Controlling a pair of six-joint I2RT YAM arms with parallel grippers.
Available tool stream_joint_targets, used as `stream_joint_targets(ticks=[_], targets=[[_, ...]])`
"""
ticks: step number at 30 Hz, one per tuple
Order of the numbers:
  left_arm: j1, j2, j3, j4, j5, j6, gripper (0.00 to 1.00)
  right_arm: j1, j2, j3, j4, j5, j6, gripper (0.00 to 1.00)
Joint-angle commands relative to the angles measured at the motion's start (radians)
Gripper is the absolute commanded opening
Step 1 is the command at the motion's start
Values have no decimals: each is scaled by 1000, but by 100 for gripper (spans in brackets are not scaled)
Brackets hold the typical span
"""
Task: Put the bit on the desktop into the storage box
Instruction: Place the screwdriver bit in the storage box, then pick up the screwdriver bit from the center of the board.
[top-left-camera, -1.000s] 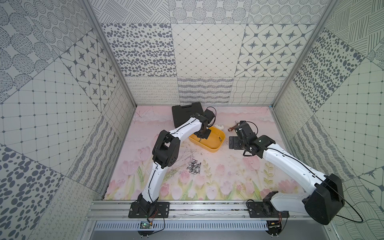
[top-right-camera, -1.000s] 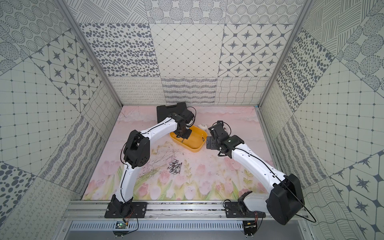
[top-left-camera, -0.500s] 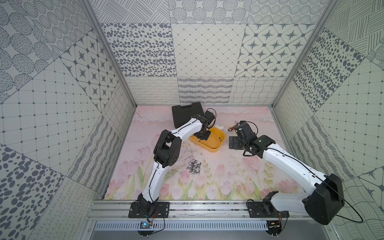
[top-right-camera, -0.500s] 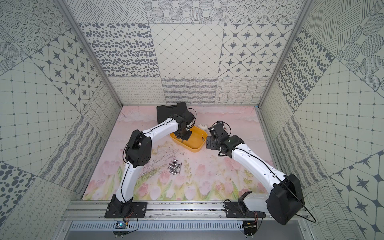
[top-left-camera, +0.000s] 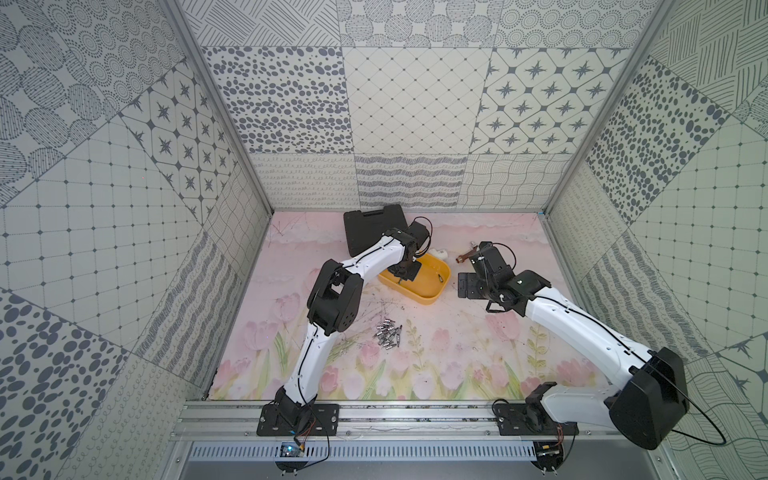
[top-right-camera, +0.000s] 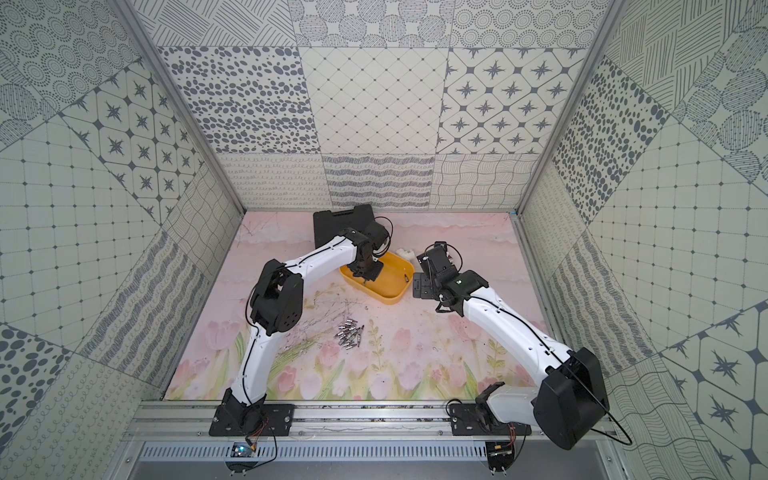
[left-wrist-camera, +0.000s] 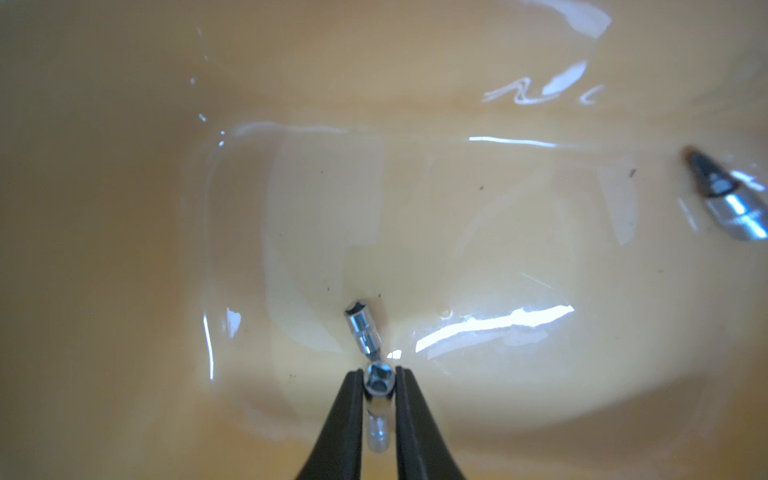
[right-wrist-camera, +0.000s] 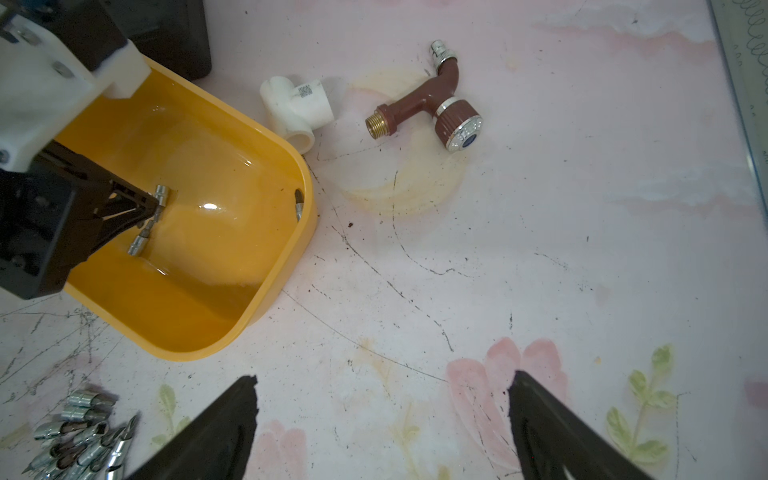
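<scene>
Only wrist views show the bit (left-wrist-camera: 377, 386) pinched by the left gripper (left-wrist-camera: 378, 372).

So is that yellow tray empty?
Not empty. Two bits lie in the storage box, one by its wall, and the left end effector holds a third bit inside too.

We are looking down into a closed booth whose walls (top-left-camera: 415, 104) are carrying grey-on-white patterned panels: dots, stars, diamonds, waves, grids. Metal posts (top-left-camera: 216, 104) are running up the two back corners. The surface (top-left-camera: 457, 353) is wearing a pale pink mat printed with tulips and green leaves, and it is showing dark scratches and a yellowish ring stain (right-wrist-camera: 415, 195). A metal rail (top-left-camera: 415, 415) is edging the near side. Soft, even light is filling the space.
</scene>
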Motion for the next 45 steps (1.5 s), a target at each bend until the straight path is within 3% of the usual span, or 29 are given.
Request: stream_joint_targets(ticks=[1,3,7,16,26,39,45], targets=[[4,-33,2,-38,-22,11,31,-6,-17,2,28,-5,10,97],[4,-51,-3,-42,-24,12,40,-7,-19,4,28,-5,7,97],[3,-119,-41,-34,-39,3,47,-6,-20,8,28,-7,4,96],[1,-381,-257,51,-60,-38,75,-8,-19,14,28,-5,-2,97],[2,-622,-462,73,-67,-92,95,-10,-19,17,28,-2,-8,97],[-21,-795,-665,2,-27,-192,97,-11,-14,12,31,-12,-5,96],[-80,-813,-726,-49,-14,-221,95,-11,-13,13,31,-14,-7,97]])
